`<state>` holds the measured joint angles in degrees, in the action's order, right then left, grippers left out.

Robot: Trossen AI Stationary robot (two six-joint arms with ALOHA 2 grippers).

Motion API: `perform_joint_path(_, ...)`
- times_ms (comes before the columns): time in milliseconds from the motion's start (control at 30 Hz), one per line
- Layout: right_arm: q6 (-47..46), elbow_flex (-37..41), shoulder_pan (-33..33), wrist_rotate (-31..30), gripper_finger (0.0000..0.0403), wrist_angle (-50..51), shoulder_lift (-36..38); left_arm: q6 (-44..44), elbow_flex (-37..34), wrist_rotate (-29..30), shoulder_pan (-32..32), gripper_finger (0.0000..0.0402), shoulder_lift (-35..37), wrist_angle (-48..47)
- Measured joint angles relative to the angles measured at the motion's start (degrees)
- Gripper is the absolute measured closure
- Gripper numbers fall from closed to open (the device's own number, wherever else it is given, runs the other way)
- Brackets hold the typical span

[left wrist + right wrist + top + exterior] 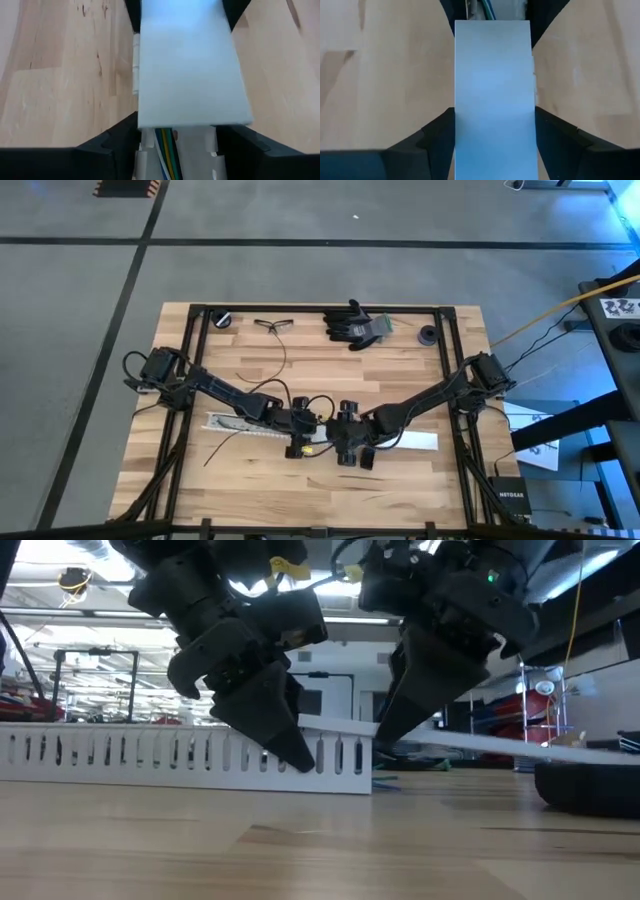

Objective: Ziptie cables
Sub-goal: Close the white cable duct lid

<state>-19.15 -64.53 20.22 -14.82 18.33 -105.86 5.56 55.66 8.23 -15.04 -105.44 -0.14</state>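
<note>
Flat white cover hid most of the cables; maybe five showed in the slotted duct between the left fingers. Both the left gripper and right gripper were partly spread around that cover, both near the same end, though whether they actually squeezed it was hard to tell. Zipties weren't clearly visible.

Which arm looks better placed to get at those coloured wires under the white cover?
Left, probably. The cables lie uncovered right at the left gripper, while the right gripper sits over the white cover, with them showing only beyond its near end.
</note>
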Motion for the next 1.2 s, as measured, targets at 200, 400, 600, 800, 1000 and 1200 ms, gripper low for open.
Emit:
perform_joint_path(200, 0.06, -5.77, 0.22, -2.75, 0.0185, 14.31, 0.0, -0.69, 0.18, -0.06, 0.01, 0.0222, -0.9, 0.73)
perform_joint_path(400, -0.38, -5.86, -2.49, 7.06, 0.0185, 14.72, -0.08, -1.35, 0.05, 0.09, -0.01, 0.0215, -0.94, 1.07)
perform_joint_path(600, -0.94, -5.86, -3.15, 11.32, 0.0185, 14.23, -0.31, -1.35, 0.03, 0.05, -0.01, 0.0215, -1.01, 1.13)
perform_joint_path(800, -1.69, -5.88, -3.57, 18.09, 0.0185, 13.04, -0.59, -1.37, -0.06, 0.0, -0.01, 0.0212, -1.05, 1.6)
perform_joint_path(1000, -1.61, -5.88, -3.6, 20.26, 0.0185, 11.69, -0.92, -1.26, -0.11, -0.37, -0.08, 0.0214, -1.12, 2.38)
perform_joint_path(1200, -2.02, -5.98, -3.79, 19.12, 0.0185, 11.53, -1.66, -0.67, -0.11, -0.13, -0.06, 0.0211, -1.16, 2.56)
